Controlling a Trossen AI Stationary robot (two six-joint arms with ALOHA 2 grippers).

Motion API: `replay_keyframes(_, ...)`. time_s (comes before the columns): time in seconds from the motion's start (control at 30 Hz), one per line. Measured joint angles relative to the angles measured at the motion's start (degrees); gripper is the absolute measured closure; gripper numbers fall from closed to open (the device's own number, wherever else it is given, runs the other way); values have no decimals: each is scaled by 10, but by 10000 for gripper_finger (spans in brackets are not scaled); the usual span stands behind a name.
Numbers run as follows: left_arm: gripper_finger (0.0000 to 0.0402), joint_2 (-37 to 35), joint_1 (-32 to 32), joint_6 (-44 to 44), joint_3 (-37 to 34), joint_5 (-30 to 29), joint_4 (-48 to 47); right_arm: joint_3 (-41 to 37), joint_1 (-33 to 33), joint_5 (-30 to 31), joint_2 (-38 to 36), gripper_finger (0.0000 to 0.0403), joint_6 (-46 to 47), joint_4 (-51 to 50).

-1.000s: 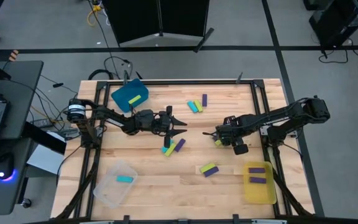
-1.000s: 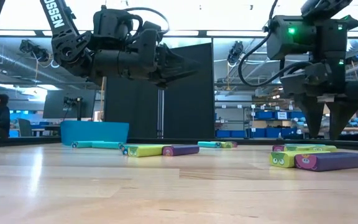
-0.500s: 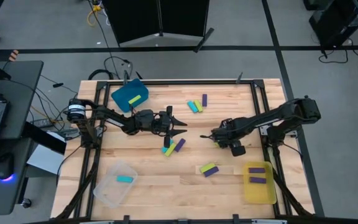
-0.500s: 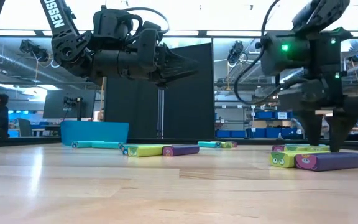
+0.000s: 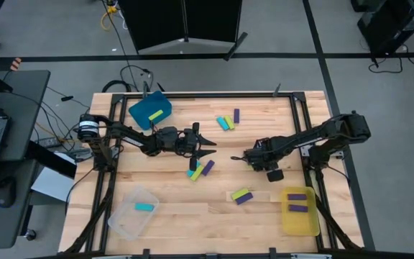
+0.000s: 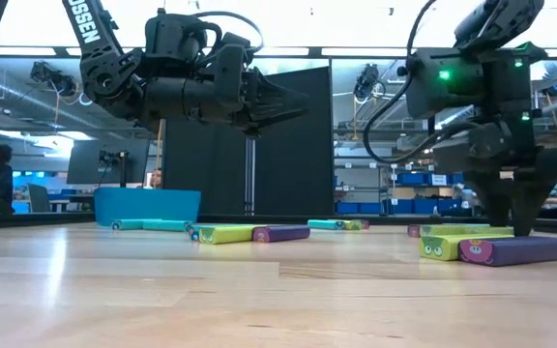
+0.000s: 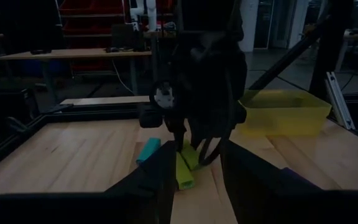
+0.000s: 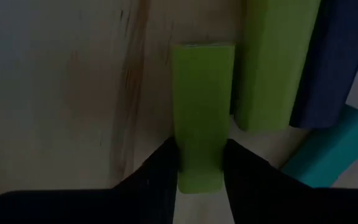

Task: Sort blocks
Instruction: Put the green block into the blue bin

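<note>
The right arm reaches in from the table's right side, its wrist bent down so that the right gripper [image 5: 251,159] points at the table [image 5: 171,208] right of the middle. In the right wrist view its two dark fingers [image 8: 160,168] sit against both long sides of a lime green block [image 8: 199,112], clenched on it while it lies flat on the wood; a second lime block [image 8: 272,62], a purple block [image 8: 328,56] and a cyan block [image 8: 322,155] lie just beside it. The left arm stretches level from the table's left edge toward the middle, raised above the wood, and the left gripper [image 5: 208,147] hangs there with its fingers parted and nothing between them. Below its tips lies a small cluster [image 5: 200,170] of cyan, lime and purple blocks. Three more blocks [image 5: 227,121] lie near the far edge, and a lime and purple pair [image 5: 241,195] sits toward the near right. The blue bin [image 5: 149,111] holds a lime block, the clear bin [image 5: 134,211] a cyan one, the yellow bin [image 5: 300,212] two purple ones.
</note>
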Motion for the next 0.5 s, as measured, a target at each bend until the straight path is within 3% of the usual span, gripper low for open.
replay_keyframes(0.3,268,0,0,-1,0,0,3,15,47,-20,-67,293,86,-4)
replay_keyframes(0.5,275,0,0,-20,-27,-1,65,18,70,15,-102,293,137,80)
